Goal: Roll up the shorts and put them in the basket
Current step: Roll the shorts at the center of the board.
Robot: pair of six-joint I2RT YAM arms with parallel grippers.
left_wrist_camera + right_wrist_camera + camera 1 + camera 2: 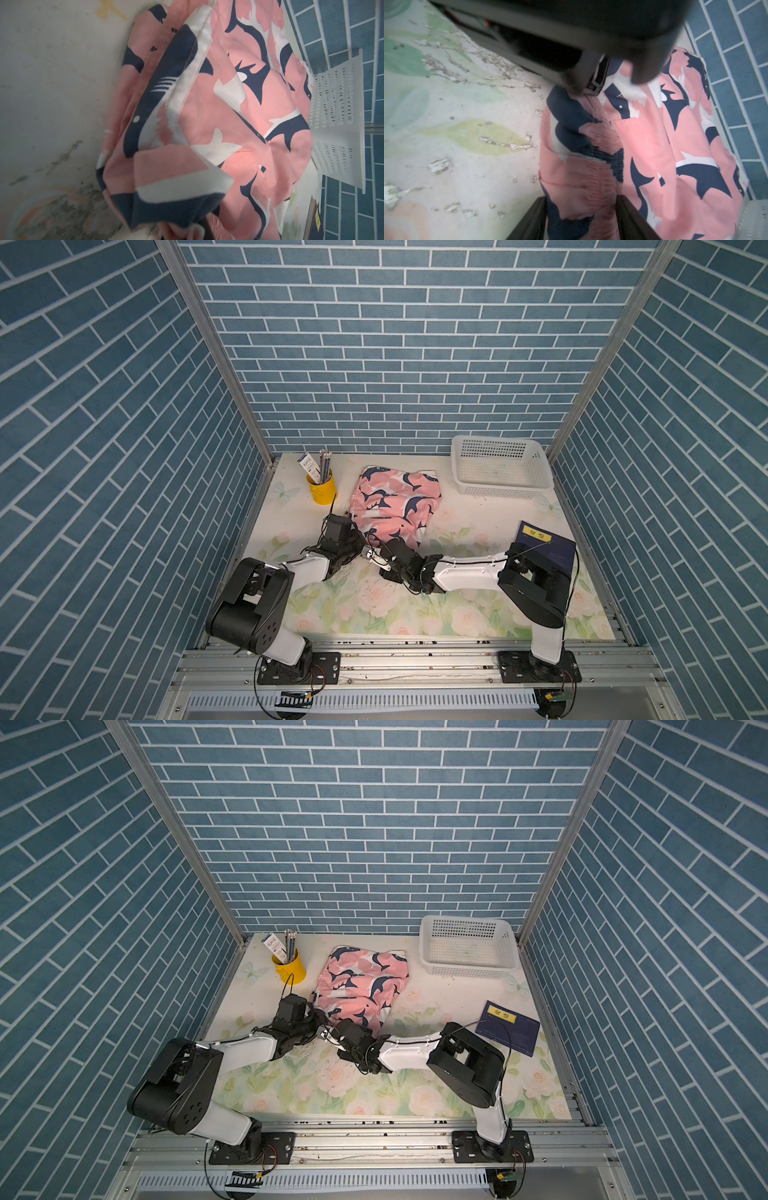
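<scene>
The pink shorts [395, 502] with navy-and-white sharks lie crumpled mid-table in both top views [361, 982]. Both grippers meet at their near-left corner. My left gripper [356, 536] is shut on a bunched fold of the shorts [228, 104]; the cloth hides most of its jaws in the left wrist view. In the right wrist view the left gripper [591, 89] pinches the hem. My right gripper [580, 197] stands open, its dark fingers [529, 220] on either side of the gathered waistband [598, 166], which lies between them.
A yellow cup [322, 489] with pencils stands at the back left, close to the left arm. A white mesh basket [500, 466] sits at the back right. A dark blue book [548, 547] lies by the right wall, behind the right arm's elbow.
</scene>
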